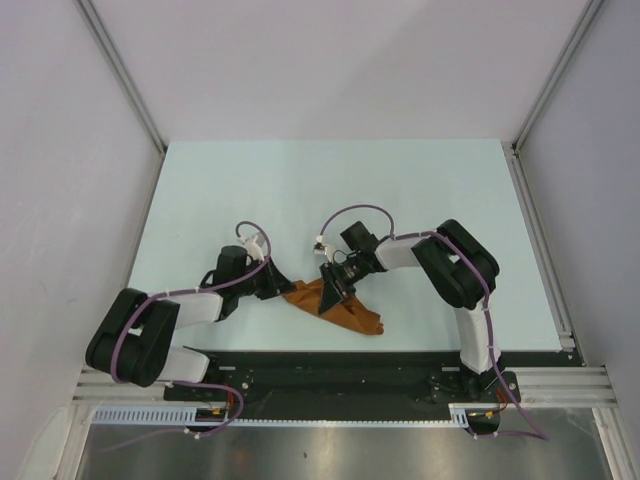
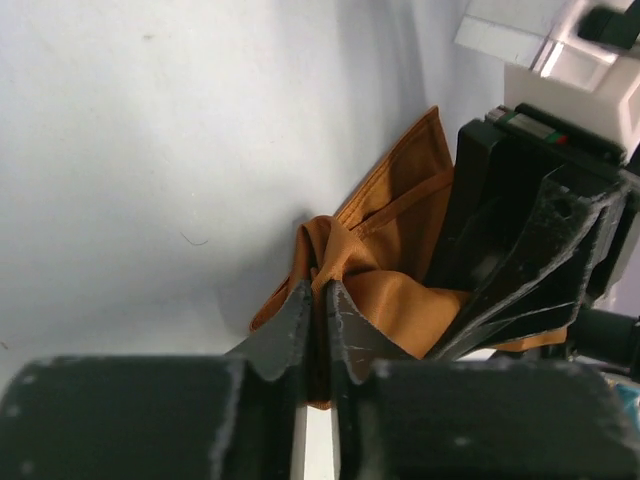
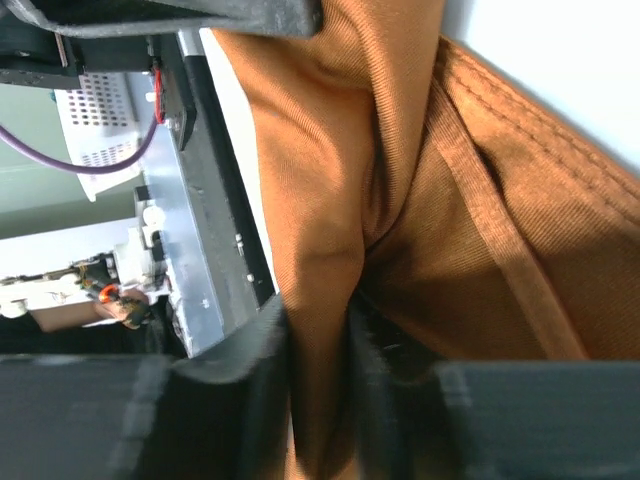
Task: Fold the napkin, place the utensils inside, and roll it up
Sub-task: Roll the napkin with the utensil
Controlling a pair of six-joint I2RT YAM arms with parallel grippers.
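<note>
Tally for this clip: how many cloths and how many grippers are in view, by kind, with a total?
Napkin: 1
Grippers: 2, the left gripper and the right gripper, only the left one pinching the napkin
Total: 3

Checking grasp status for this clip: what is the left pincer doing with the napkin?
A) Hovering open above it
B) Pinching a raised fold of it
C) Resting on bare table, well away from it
B: the left wrist view shows the left pincer shut on a bunched-up fold of the napkin.
</note>
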